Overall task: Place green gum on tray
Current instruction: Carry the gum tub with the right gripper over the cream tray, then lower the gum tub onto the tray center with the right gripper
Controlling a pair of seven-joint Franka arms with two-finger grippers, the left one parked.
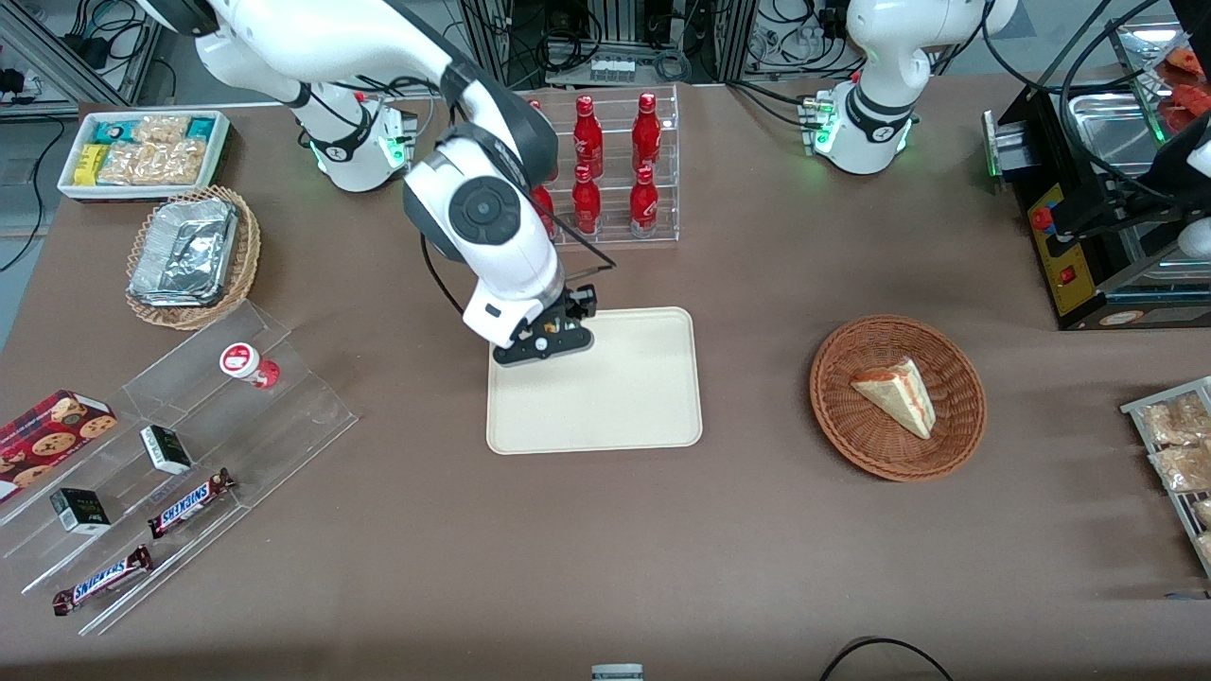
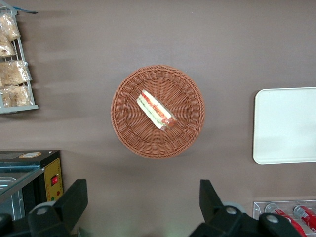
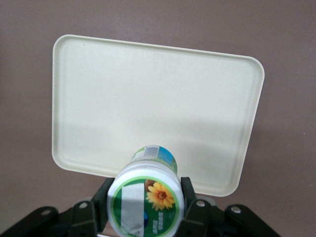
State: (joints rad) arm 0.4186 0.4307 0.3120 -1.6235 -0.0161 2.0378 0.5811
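My gripper [image 3: 146, 205] hangs above the tray's [image 1: 624, 407] corner, fingers [image 3: 190, 205] clamped on the green gum [image 3: 146, 197]. It appears not to touch the tray.

A robotics lab: cable-strewn equipment racks [image 1: 615, 38] above a brown table [image 1: 757, 530] of staged shop snacks.

Green gum [image 3: 146, 202] green-white lid with sunflower; tray [image 3: 148, 98] cream
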